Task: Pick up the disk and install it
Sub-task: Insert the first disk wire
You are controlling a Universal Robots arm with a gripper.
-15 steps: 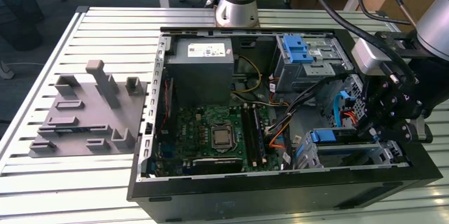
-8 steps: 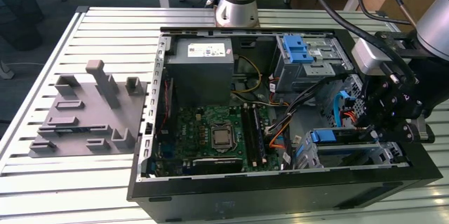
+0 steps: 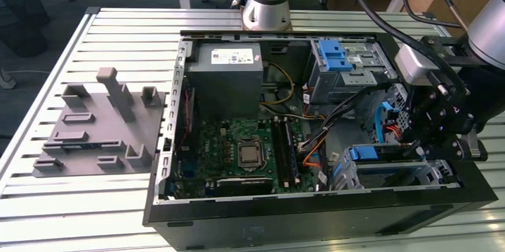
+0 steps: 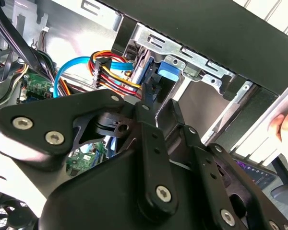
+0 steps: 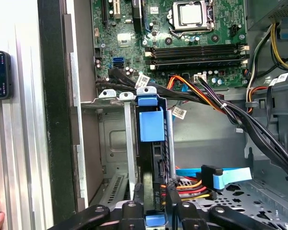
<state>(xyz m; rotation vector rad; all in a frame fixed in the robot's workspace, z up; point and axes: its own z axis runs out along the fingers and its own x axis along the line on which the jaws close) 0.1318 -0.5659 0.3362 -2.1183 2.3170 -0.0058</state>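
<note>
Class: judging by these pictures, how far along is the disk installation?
Done: the disk stands edgewise inside the drive cage. In hand: the pincer appears clamped on its end. Left: not yet released; full seating cannot be judged.

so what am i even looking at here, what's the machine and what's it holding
It is a robot arm working inside an open computer case that lies on a slatted metal table. The exterior view comes from a camera off the arm that looks down on the whole scene. The two wrist views come from cameras riding on the arm, looking past its black gripper. In the first wrist view the gripper's fingers close on the disk, a drive in a blue carrier, standing on edge in the metal cage. The green board is the motherboard. Beside the case, at the exterior view's left, lies a grey tray.
</note>
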